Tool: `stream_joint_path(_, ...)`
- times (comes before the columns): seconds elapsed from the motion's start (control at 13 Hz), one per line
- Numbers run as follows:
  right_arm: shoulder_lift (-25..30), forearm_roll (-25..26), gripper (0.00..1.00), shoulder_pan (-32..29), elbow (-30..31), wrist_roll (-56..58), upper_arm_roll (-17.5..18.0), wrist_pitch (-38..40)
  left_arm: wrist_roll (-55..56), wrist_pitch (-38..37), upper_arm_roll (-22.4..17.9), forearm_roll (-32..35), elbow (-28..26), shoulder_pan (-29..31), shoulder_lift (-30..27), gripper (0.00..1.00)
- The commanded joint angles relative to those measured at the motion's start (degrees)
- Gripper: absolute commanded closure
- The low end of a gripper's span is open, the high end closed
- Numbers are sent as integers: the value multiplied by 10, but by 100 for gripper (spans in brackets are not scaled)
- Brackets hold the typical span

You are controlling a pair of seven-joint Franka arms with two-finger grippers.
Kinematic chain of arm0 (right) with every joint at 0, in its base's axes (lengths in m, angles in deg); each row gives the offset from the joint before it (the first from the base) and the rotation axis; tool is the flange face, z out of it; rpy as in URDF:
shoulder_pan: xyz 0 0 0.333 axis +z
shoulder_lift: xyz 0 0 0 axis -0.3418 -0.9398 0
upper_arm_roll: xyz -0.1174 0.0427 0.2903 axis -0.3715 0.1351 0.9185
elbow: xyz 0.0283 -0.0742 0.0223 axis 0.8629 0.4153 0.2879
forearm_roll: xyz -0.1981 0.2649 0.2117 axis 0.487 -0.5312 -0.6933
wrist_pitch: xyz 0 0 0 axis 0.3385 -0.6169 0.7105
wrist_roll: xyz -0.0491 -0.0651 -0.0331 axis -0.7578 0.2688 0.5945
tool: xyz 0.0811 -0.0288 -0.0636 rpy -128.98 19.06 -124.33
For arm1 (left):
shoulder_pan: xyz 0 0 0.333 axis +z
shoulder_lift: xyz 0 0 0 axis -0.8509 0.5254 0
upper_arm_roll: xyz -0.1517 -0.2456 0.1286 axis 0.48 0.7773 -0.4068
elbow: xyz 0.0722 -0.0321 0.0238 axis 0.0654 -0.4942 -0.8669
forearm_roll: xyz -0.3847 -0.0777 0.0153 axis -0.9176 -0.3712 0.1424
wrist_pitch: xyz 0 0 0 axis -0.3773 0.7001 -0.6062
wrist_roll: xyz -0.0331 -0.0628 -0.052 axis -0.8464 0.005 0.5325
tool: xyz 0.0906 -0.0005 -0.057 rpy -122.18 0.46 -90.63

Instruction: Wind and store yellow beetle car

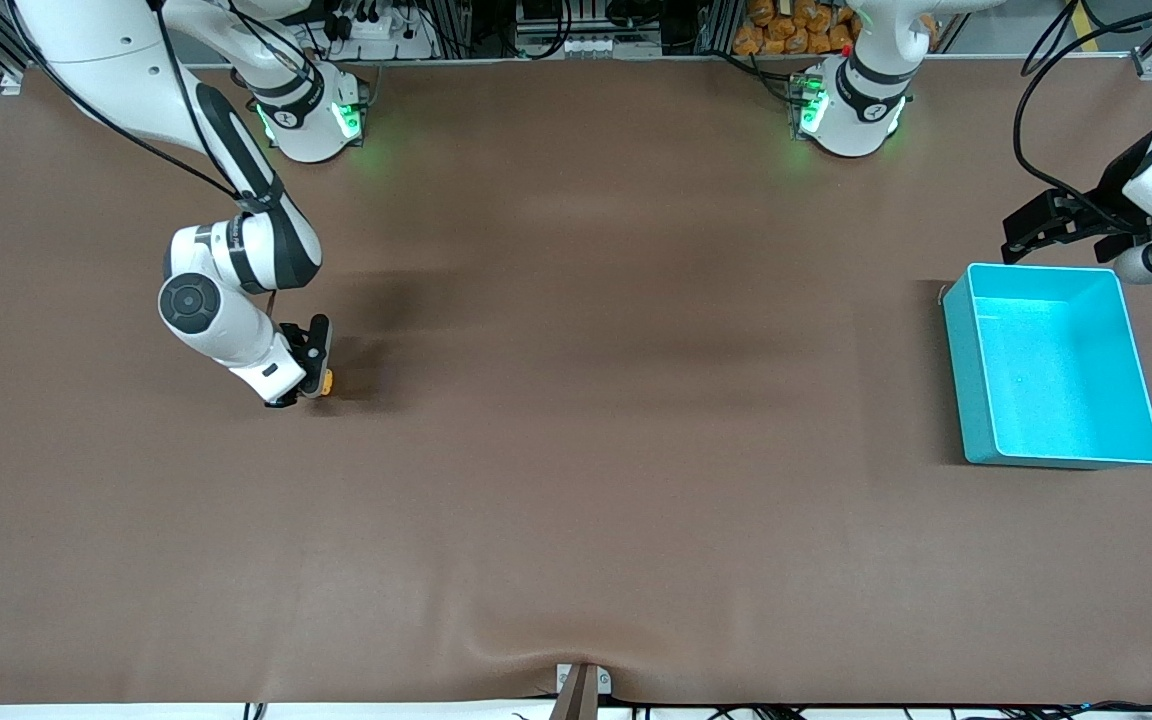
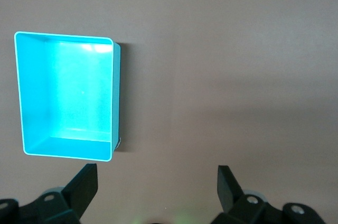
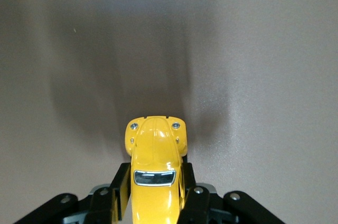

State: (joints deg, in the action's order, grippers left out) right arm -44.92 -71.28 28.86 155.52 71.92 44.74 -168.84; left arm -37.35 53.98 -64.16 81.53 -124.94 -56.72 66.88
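We see the right pincer (image 1: 319, 383) clamped on the glossy, rounded yellow beetle car (image 3: 155, 174), low on the matte brown surface (image 1: 576, 480). The left pincer (image 2: 157, 179) waits, spread wide, above the smooth rectangular turquoise bin (image 1: 1056, 360).

Looking very much like a robotics lab: two white arm bases (image 1: 311, 115) glowing green at twelve o'clock, sitting on a brown-covered table (image 1: 576, 500). Aluminium framing (image 1: 1151, 60) and black cables (image 1: 1046, 90) trailing along the twelve o'clock edge, a power strip (image 1: 376, 25) lying among them. Nothing homely showing, just a bare work surface and rig hardware crowding the edge.
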Motion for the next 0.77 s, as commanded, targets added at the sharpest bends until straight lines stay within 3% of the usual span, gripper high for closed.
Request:
stream_joint_path(0.0,-26,9,67,5,-5,5,-4,-15,-1,-1,2,4,3,3,-6,0)
stream_joint_path(0.69,-43,10,67,-21,-17,32,-3,-25,-2,-1,2,4,2,3,-6,0)
